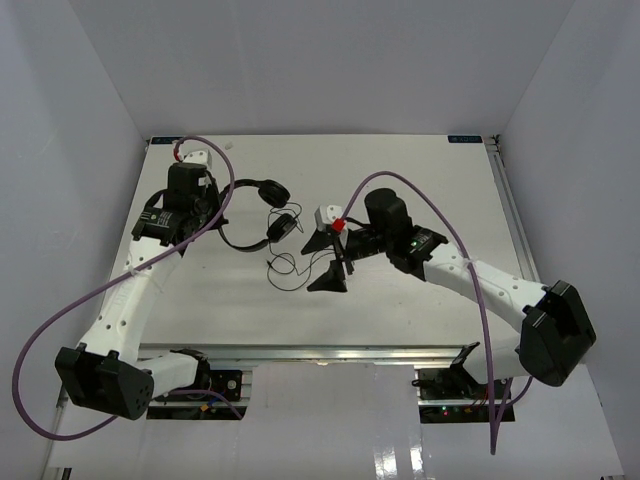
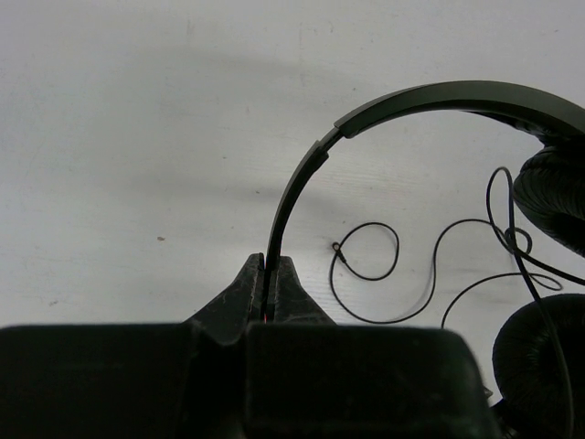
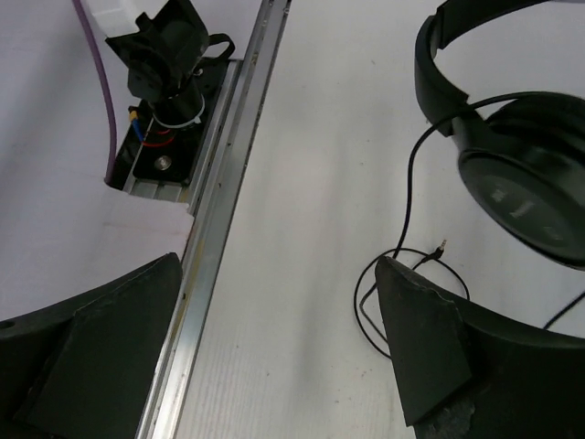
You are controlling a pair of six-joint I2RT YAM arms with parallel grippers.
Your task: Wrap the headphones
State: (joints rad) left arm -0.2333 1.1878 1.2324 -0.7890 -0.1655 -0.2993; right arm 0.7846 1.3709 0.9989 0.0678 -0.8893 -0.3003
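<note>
The black headphones are held up above the table, left of the table's centre, with both earcups to the right. The thin cord lies in loose loops in front of them. My left gripper is shut on the headband, which runs up out of the closed fingertips. The cord and an earcup are to its right. My right gripper is open and empty above the table, just right of the cord loops. Its view shows one earcup, the cord and the small plug beside the right finger.
An aluminium rail runs along the table's near edge and also shows in the right wrist view, with an arm base mount beyond it. White walls enclose the table. Thick purple cables hang off both arms.
</note>
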